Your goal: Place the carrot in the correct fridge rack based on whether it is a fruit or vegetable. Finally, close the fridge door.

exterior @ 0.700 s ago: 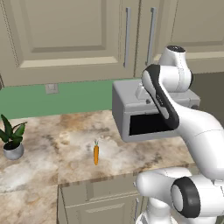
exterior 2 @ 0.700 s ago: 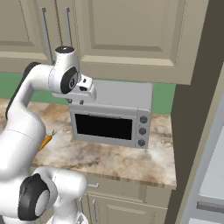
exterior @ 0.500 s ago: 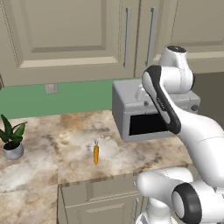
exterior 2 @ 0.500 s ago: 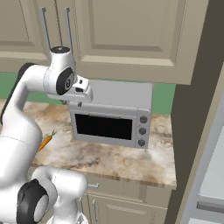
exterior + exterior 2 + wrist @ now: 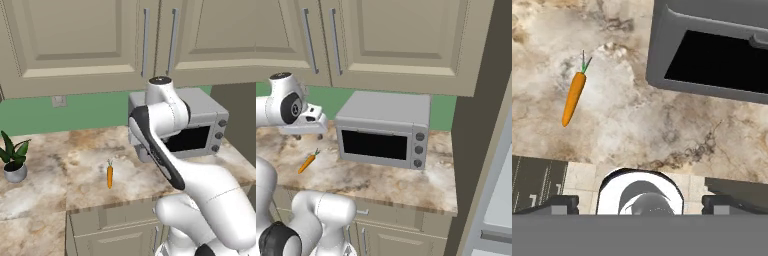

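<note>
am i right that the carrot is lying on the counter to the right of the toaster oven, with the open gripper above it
Not quite. The carrot lies on the counter to the left of the toaster oven, not the right, as the right base view shows. The rest holds: the gripper is open and up above the counter, looking down on the carrot.

Beside the grey microwave, the robot arm shows glossy white rounded shells, dark joint bands, a black-capped elbow and a bulbous white base.
</note>
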Robot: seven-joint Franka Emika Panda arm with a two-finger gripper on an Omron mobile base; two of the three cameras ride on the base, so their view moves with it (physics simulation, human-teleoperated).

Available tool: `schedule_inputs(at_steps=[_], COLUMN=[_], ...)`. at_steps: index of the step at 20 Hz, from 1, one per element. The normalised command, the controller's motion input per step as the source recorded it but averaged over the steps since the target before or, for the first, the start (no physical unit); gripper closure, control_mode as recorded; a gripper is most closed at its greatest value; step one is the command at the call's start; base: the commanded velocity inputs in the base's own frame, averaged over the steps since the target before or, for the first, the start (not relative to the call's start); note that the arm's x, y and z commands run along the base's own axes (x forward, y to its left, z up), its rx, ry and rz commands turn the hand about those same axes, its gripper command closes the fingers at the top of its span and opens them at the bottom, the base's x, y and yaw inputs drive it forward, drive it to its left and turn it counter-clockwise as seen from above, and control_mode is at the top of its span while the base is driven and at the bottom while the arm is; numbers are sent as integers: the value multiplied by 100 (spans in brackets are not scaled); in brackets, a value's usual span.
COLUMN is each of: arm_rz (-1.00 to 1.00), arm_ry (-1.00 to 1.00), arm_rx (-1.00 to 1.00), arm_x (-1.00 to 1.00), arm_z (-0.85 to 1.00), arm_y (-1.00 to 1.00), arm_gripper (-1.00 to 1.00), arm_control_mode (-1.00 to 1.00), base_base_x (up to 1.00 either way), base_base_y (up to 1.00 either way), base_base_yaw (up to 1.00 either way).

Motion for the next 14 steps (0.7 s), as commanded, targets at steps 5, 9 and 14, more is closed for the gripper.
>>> schedule_inputs(at_steps=[5, 9, 14], arm_rz=[0, -5, -4], arm_ry=[26, 20, 7], arm_rx=[-20, -22, -10], arm_x=[11, 24, 25], arm_z=[-51, -43, -50], arm_y=[100, 100, 53], arm_gripper=[-100, -100, -100], arm_control_mode=[-100, -100, -100], base_base_x=[0, 0, 0], base_base_y=[0, 0, 0], base_base_yaw=[0, 0, 0])
